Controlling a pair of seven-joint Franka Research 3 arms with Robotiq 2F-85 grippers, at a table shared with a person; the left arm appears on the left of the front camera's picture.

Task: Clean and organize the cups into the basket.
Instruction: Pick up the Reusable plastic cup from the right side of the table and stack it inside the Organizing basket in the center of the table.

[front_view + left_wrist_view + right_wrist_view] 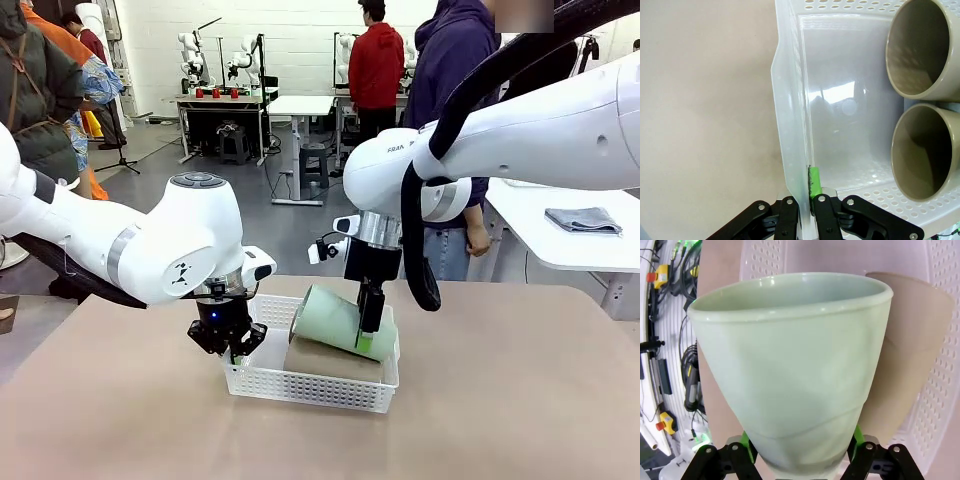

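Note:
The white lattice basket [318, 386] stands mid-table. My left gripper [229, 348] is shut on its left wall; in the left wrist view that wall [790, 125] runs up between my left gripper's [807, 202] closed fingers. Two beige cups [922, 47] [925, 150] lie on their sides in the basket, open mouths facing that camera. My right gripper [370, 338] is shut on the mint green cup [335, 320], which hangs tilted over a beige cup [330, 360]. In the right wrist view the mint cup [790, 365] sits between the right gripper's [800, 452] fingers, a beige cup [912, 360] beneath it.
A person [455, 90] stands at the table's far edge behind the right arm. A white side table [570, 250] at the right carries a grey cloth [583, 220]. The tan tabletop [500, 400] lies bare in front of and beside the basket.

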